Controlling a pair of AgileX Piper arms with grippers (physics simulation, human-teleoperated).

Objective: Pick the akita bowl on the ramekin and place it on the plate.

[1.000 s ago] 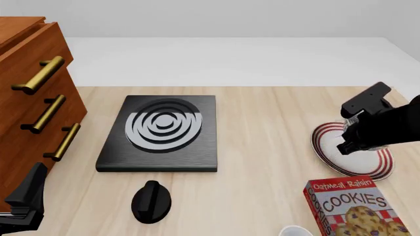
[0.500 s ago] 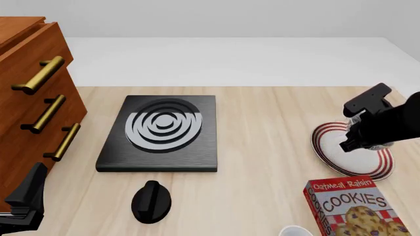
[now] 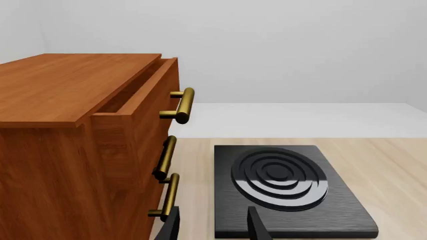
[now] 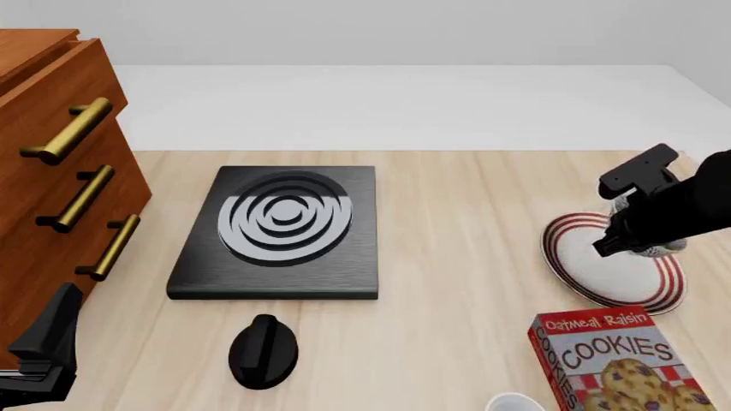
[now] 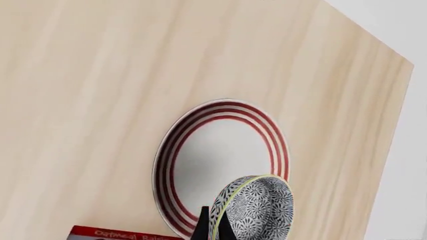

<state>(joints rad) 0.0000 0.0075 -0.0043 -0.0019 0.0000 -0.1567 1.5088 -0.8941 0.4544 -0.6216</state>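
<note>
Right gripper (image 4: 622, 224) clamped on akita bowl (image 5: 257, 207) rim, bowl tilted above plate (image 4: 594, 272) near bench right edge. Level bowl, centre inside rings, lower gently, then release. Left gripper (image 3: 212, 227) empty, parted.

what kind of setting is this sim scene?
Likely a mock kitchen counter: a stove burner with its knob, a ringed plate, a cookie box, and a wooden drawer cabinet.
</note>
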